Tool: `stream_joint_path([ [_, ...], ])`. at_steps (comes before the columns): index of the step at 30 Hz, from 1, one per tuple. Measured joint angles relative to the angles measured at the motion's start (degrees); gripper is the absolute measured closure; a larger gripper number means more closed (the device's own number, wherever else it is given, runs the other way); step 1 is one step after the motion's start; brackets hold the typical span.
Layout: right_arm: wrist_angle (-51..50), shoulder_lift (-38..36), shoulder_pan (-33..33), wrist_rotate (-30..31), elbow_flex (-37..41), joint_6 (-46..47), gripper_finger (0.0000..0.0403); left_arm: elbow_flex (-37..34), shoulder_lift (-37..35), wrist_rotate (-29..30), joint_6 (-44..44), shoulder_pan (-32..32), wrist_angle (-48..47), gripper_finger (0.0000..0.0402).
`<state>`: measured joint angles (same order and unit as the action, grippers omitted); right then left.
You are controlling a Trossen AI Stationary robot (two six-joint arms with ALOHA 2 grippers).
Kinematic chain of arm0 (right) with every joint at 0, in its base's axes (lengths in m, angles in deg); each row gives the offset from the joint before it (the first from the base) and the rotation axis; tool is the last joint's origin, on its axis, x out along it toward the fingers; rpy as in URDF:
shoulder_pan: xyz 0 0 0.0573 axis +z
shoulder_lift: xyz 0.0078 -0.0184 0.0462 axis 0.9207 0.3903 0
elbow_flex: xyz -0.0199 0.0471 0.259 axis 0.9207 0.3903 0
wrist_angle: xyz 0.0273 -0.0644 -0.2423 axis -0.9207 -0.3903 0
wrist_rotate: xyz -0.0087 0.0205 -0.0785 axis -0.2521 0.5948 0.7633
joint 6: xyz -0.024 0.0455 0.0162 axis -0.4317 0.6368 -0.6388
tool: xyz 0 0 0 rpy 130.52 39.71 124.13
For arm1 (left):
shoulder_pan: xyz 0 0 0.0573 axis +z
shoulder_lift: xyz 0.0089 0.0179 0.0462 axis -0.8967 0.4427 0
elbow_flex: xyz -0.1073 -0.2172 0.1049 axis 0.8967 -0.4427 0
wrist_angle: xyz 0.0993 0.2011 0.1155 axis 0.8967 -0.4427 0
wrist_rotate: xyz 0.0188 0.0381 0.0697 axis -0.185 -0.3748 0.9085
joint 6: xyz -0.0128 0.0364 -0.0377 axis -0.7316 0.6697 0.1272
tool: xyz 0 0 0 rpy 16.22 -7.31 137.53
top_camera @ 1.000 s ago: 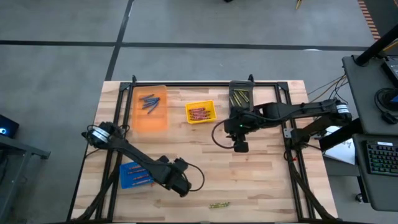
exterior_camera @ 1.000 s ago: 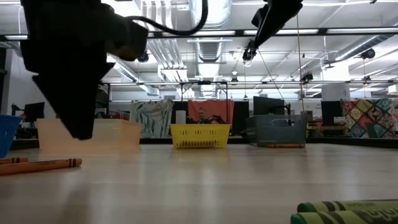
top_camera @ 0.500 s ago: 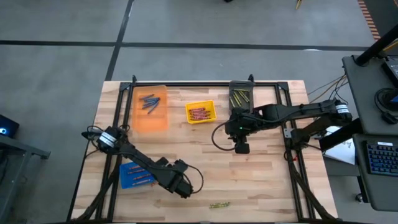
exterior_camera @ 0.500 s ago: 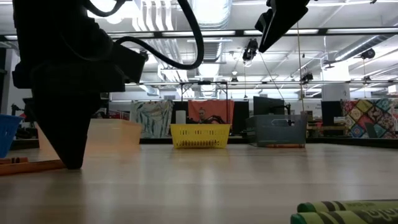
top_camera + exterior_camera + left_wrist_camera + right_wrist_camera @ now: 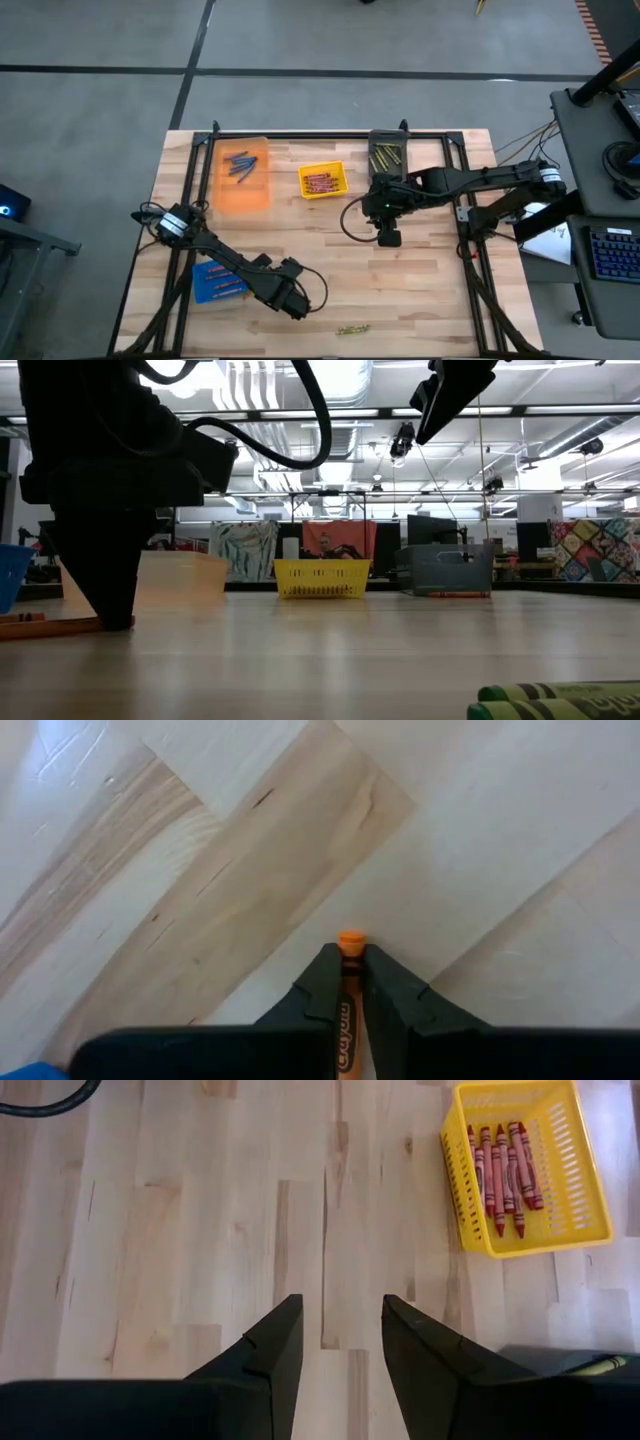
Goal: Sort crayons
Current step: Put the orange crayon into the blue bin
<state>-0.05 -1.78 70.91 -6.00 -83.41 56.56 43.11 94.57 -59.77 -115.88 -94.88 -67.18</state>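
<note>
An orange crayon [image 5: 349, 942] lies on the wood table [image 5: 420, 290] near its front, left of the middle. My left gripper [image 5: 292, 301] stands over it, pointing steeply down, shut on it. In the low view the crayon [image 5: 45, 627] reaches out sideways from under the gripper [image 5: 115, 618]. My right gripper [image 5: 340, 1342] hangs open above the table's middle [image 5: 387, 237], holding nothing. Two green crayons [image 5: 352, 329] lie side by side at the front edge, large in the low view [image 5: 555, 698]. My left gripper pinches the orange crayon between its two fingers [image 5: 318, 988], one on each long side, close to one end [image 5: 350, 939], which sticks out just past the fingertips. The fingers come from above, pointing steeply down. The crayon lies flat on the table.
An orange bin [image 5: 244, 175] holds blue-purple crayons, a yellow bin [image 5: 323, 181] red ones [image 5: 503, 1168], a grey bin [image 5: 387, 155] olive ones. A blue bin [image 5: 218, 282] with orange crayons stands just left of my left gripper. Black frame rails [image 5: 330, 134] run along the table's sides.
My left gripper has come down to the table over the orange crayon, then shut on it near its end. The crayon still lies on the table.
</note>
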Motion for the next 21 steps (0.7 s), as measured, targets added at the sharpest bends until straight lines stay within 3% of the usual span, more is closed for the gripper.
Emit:
stream_joint_path([
  [11, -1.40, 0.00, 0.00, 0.00, 0.02, 0.00, 0.0278, 11.62, -0.80, 1.98, 10.11, -0.15, -6.13, 0.0400],
  [21, -1.59, 0.00, 0.00, 0.00, 0.02, 0.09, 0.0280, 23.05, -1.58, 1.99, 24.21, -1.66, -28.58, 0.0401],
])
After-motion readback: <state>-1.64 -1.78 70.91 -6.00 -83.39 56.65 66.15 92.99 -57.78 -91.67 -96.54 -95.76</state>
